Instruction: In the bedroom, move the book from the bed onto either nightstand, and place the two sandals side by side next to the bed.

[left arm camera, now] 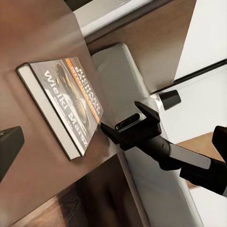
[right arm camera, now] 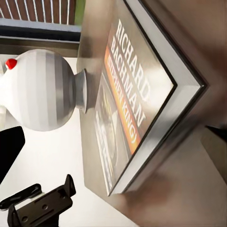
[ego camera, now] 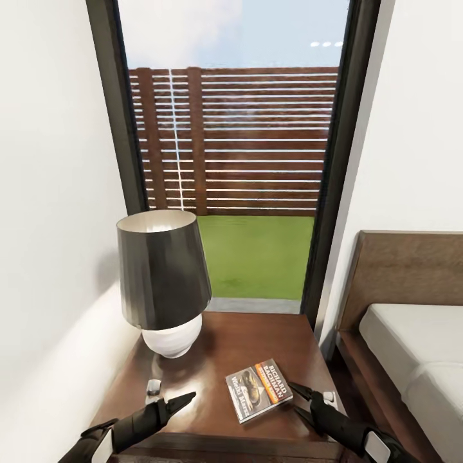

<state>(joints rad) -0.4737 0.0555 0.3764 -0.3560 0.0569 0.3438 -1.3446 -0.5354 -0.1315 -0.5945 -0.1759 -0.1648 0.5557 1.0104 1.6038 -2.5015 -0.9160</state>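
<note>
The book (ego camera: 258,390) lies flat on the nightstand (ego camera: 257,331) near its front right, dark cover up with an orange band. It also shows in the left wrist view (left arm camera: 66,101) and, close up, in the right wrist view (right arm camera: 127,104). My right gripper (ego camera: 294,397) hovers open just right of the book, apart from it. My left gripper (ego camera: 183,399) is open over the nightstand's front left, a short way from the book. The bed (ego camera: 411,347) stands to the right. The sandals are out of view.
A lamp (ego camera: 162,276) with a black shade and a white round base (right arm camera: 40,90) takes up the nightstand's back left. A white wall runs along the left. Behind is a tall black-framed window (ego camera: 231,161) with lawn and a fence. A narrow gap separates the nightstand from the bed.
</note>
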